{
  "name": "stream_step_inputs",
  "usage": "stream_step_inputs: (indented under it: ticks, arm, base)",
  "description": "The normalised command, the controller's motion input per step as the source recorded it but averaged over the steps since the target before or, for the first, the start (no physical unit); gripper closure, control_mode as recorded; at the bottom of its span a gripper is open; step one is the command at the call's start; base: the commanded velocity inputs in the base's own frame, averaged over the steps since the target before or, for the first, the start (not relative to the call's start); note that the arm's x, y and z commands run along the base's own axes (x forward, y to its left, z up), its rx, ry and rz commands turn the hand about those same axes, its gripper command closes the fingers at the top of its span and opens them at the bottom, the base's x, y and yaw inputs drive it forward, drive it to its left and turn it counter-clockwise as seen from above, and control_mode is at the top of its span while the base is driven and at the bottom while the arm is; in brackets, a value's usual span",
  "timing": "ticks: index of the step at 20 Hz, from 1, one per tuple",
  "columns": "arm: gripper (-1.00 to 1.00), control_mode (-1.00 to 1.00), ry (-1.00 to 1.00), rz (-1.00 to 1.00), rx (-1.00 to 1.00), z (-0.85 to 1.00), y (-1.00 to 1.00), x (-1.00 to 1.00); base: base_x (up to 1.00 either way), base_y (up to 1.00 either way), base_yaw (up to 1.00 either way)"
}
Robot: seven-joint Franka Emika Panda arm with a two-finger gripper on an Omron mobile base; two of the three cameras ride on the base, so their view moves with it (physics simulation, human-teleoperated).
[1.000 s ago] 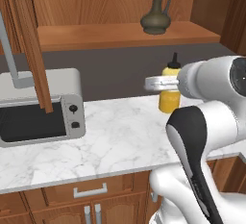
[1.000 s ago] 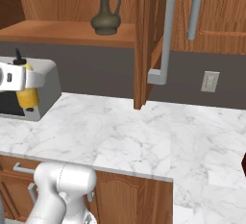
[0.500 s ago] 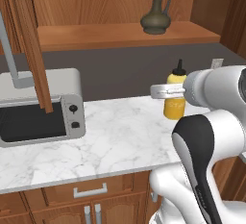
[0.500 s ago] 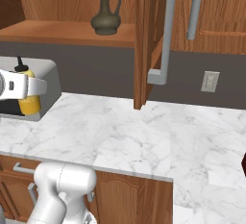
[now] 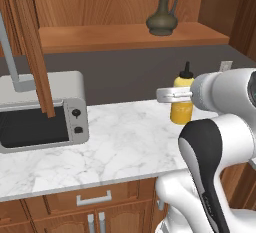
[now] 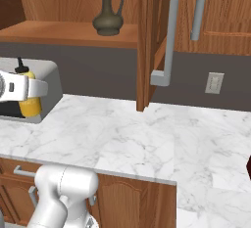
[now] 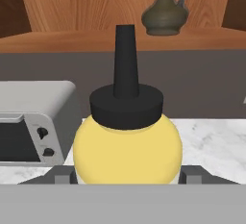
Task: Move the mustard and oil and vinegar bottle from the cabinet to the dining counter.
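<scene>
- Carried mustard (image 5: 182, 100) has stayed still near the toaster oven (image 5: 42, 111) since the previous frame: transport toward the dining counter is not under way
- Gripper (image 7: 126, 176) fingers part-open, clamped on the bottle's belly
- Long axis vertical, nozzle up, above the marble worktop (image 5: 115, 144)
- Oil and vinegar bottle (image 5: 163, 10) remains on the cabinet (image 5: 125, 36) shelf
</scene>
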Motion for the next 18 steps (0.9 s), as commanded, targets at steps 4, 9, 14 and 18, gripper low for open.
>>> stream_step_inputs:
  ticks: [4,9,14,18]
  arm:
    - [1.0,-1.0,0.0,0.0,0.0,0.0,0.0,0.0]
    - [1.0,-1.0,0.0,0.0,0.0,0.0,0.0,0.0]
    - [1.0,-1.0,0.0,0.0,0.0,0.0,0.0,0.0]
    - [1.0,-1.0,0.0,0.0,-0.01,0.0,0.14,-0.3]
  base:
    - [0.0,0.0,0.0]
    - [0.0,0.0,0.0]
    - [0.0,0.0,0.0]
    - [0.0,0.0,0.0]
